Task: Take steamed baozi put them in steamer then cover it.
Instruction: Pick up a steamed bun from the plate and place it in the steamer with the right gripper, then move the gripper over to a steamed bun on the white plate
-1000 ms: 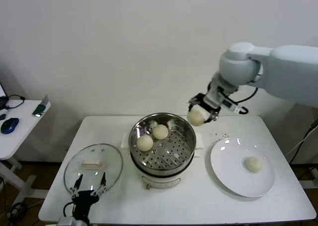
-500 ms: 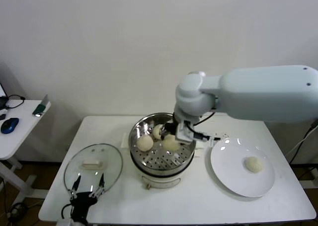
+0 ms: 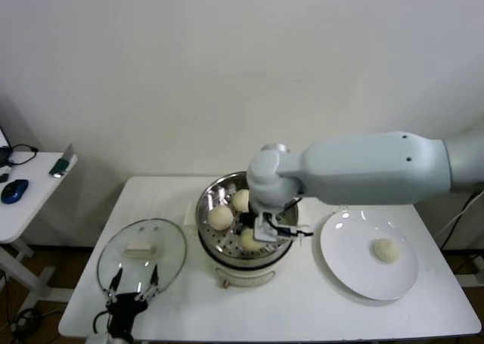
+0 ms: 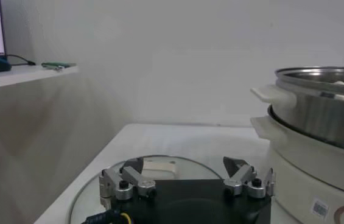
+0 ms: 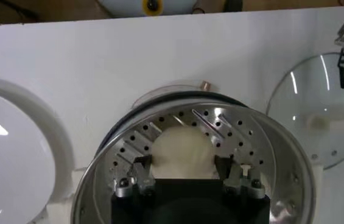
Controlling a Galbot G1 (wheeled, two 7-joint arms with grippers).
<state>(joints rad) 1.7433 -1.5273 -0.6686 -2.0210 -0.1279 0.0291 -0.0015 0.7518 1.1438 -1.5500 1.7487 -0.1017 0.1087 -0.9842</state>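
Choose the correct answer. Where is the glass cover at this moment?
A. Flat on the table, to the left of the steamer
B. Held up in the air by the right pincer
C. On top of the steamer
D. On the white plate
A: the cover lies flat on the table beside the steamer, whose basket is uncovered.

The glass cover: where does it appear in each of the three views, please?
Head view: the glass cover lies flat on the table, at the robot's left of the steamer.
Left wrist view: it lies under the open left gripper, beside the steamer.
Right wrist view: it shows at the picture's edge, beyond the steamer.
Shared landmark: the steamer.
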